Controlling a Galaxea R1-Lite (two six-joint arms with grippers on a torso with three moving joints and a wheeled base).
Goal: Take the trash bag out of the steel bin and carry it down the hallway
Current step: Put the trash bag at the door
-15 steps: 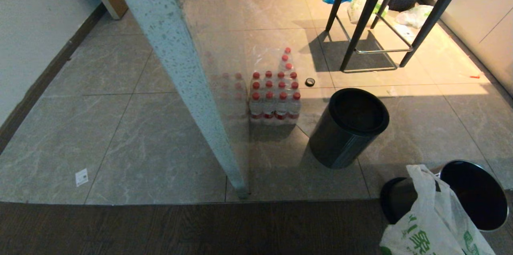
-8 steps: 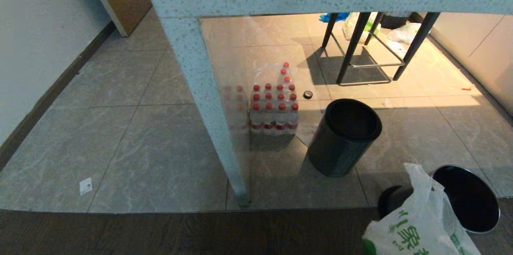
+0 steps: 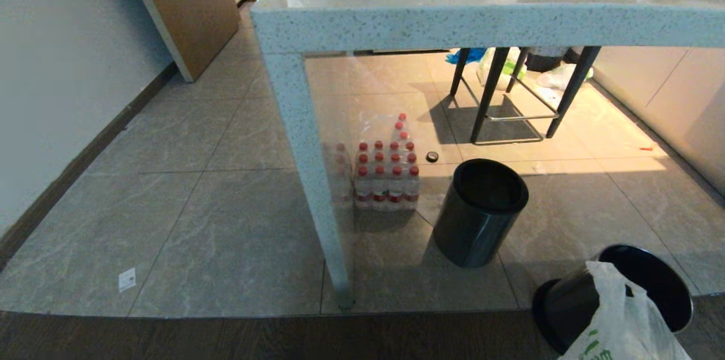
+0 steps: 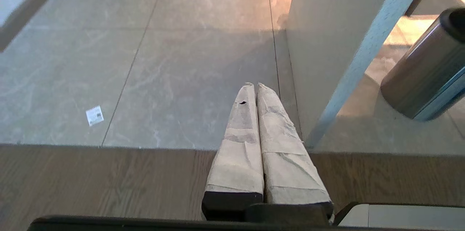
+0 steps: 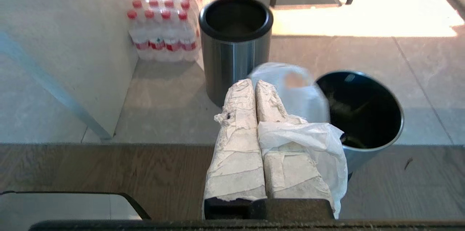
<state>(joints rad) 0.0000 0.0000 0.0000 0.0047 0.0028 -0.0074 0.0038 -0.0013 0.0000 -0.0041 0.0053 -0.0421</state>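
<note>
The trash bag [image 3: 617,326], thin white plastic with green print, hangs at the lower right of the head view in front of the steel bin [image 3: 651,286]. In the right wrist view my right gripper [image 5: 253,82] is shut, with the trash bag [image 5: 308,136] pinched in it and draped over one finger; a loop of it hangs beyond the tips. The steel bin [image 5: 363,114] stands just past the bag with its dark inside showing. My left gripper [image 4: 253,85] is shut and holds nothing, above the seam between wood floor and tiles. Neither gripper shows in the head view.
A second steel bin [image 3: 481,213] with a black rim stands under the speckled table [image 3: 453,26]. The table's leg [image 3: 317,190] is near the left gripper. A pack of red-capped bottles [image 3: 385,173] and a black stool [image 3: 510,94] lie beyond. A wall [image 3: 56,94] runs along the left.
The whole head view has slid downward as the camera lifted: the table's top has come into sight. The bag now sits lower in the picture, beside the same bin.
</note>
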